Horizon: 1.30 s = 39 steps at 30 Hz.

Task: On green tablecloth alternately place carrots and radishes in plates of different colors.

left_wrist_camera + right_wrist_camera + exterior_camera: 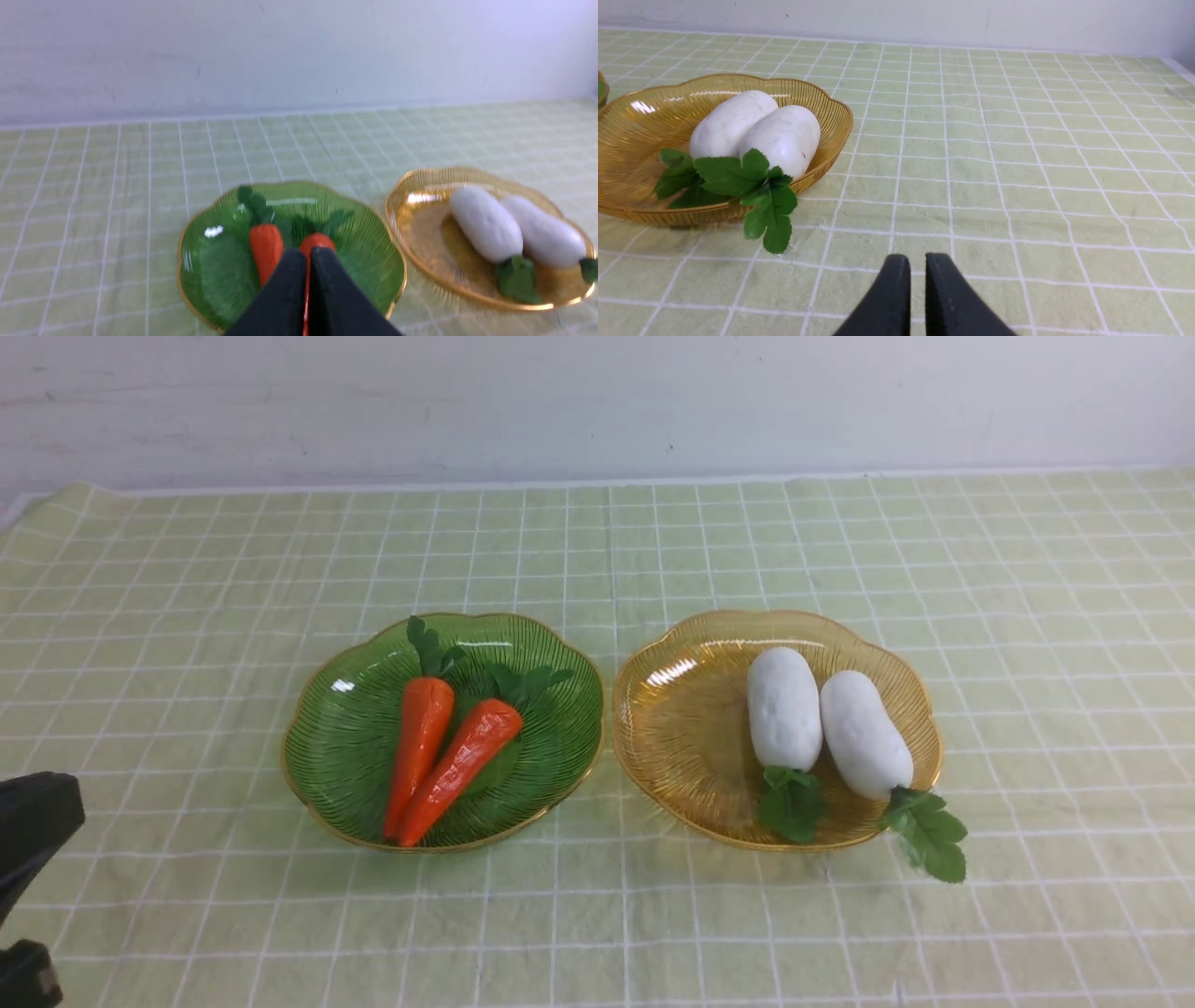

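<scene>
The green plate (341,737) holds both orange carrots (420,737) (467,761), lying side by side with their tips toward me. The amber plate (691,728) to its right holds both white radishes (784,709) (864,733). One radish's leafy tuft (929,835) hangs over the rim onto the green tablecloth (597,541). My left gripper (308,254) is shut and empty, back from the green plate (219,266) and in line with the carrots (266,245). My right gripper (917,261) is shut and empty over bare cloth, to the right of the amber plate (640,135) and radishes (784,135).
Part of my left arm (33,821) shows black at the lower left edge of the front view. My right arm is out of that view. A white wall (597,401) runs along the table's far edge.
</scene>
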### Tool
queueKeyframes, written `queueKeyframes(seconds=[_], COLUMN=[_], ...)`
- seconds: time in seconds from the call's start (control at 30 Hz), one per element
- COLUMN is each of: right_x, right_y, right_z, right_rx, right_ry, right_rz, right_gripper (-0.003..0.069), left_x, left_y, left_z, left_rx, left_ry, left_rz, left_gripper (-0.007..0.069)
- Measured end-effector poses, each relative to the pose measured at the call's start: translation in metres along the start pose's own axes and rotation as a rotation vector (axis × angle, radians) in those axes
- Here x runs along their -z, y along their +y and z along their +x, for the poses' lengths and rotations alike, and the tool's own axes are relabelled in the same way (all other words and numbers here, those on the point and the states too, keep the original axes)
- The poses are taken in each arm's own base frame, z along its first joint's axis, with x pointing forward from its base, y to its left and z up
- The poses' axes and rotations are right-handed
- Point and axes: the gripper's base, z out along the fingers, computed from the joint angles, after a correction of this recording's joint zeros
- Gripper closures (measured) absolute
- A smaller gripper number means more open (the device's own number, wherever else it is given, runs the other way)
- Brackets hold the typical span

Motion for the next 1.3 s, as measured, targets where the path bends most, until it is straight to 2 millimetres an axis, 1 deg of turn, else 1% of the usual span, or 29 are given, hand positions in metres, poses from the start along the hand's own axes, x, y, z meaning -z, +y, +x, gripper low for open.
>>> queueKeyframes(seconds=[0.13, 0.23, 0.3, 0.33, 0.43, 0.8, 1.0, 1.1, 1.2, 1.23, 1.3], right_x=[0.0, 0.0, 0.0, 0.0, 0.0, 0.0, 0.0, 0.0, 0.0, 0.0, 0.0], right_y=[0.0, 0.0, 0.0, 0.0, 0.0, 0.0, 0.0, 0.0, 0.0, 0.0, 0.0], right_z=[0.0, 0.0, 0.0, 0.0, 0.0, 0.0, 0.0, 0.0, 0.0, 0.0, 0.0], right_rx=[0.001, 0.001, 0.001, 0.001, 0.001, 0.001, 0.002, 0.002, 0.002, 0.002, 0.002], right_ry=[0.0, 0.0, 0.0, 0.0, 0.0, 0.0, 0.0, 0.0, 0.0, 0.0, 0.0], right_rz=[0.0, 0.0, 0.0, 0.0, 0.0, 0.0, 0.001, 0.001, 0.001, 0.001, 0.001], right_gripper=[0.0613, 0.0613, 0.0613, 0.0613, 0.0613, 0.0613, 0.0613, 0.0613, 0.0613, 0.0613, 0.0613], left_x=[0.004, 0.002, 0.001, -0.001, -0.003, -0.003, 0.006, 0.009, 0.009, 0.009, 0.007], left_y=[0.002, 0.004, 0.004, 0.005, 0.006, 0.008, 0.011, 0.016, 0.022, 0.022, 0.028], left_z=[0.015, 0.03, 0.036, 0.043, 0.052, 0.06, 0.069, 0.084, 0.105, 0.106, 0.126], left_rx=[0.0, 0.001, 0.002, 0.002, 0.002, -0.047, -0.093, -0.086, -0.075, -0.074, -0.057], left_ry=[-0.071, -0.046, -0.03, -0.01, 0.02, 0.08, 0.066, 0.063, 0.084, 0.088, 0.148], left_rz=[0.003, 0.0, -0.001, -0.003, -0.006, -0.02, -0.057, -0.118, -0.19, -0.196, -0.267], left_gripper=[0.0632, 0.0632, 0.0632, 0.0632, 0.0632, 0.0632, 0.0632, 0.0632, 0.0632, 0.0632, 0.0632])
